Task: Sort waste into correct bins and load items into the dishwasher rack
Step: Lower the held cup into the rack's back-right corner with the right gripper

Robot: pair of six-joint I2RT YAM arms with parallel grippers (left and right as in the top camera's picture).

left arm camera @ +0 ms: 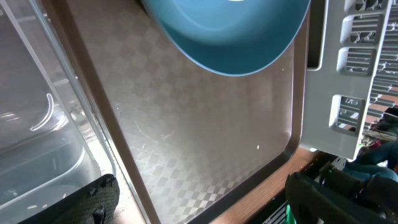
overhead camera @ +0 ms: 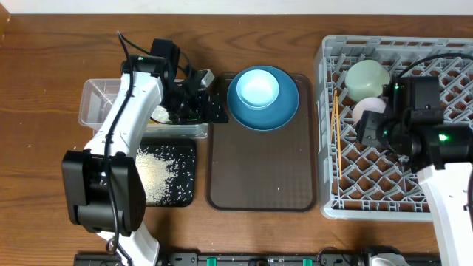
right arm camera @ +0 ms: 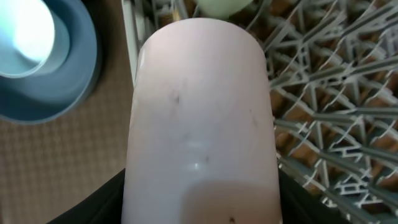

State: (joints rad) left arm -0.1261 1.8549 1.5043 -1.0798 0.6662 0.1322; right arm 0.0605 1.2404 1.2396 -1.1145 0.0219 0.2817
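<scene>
1. Pink cup (right arm camera: 202, 118): it hangs over the left part of the rack (overhead camera: 323, 148), just beside the mint bowl (overhead camera: 367, 79). Your right fingers (right arm camera: 93, 208) pinch its sides.
2. Lower it squarely between pegs, clear of the bowl and chopsticks (overhead camera: 337, 122). Release only once it is seated.
3. Left fingers (left arm camera: 93, 199): spread and empty, at the brown tray's (overhead camera: 259, 177) edge by the tub (overhead camera: 96, 103).
4. Blue plate (overhead camera: 262, 97): not yet loaded.

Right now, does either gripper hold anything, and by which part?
The right gripper clamps the pale pink cylindrical cup by its side walls. The left gripper is open and holds nothing.
</scene>
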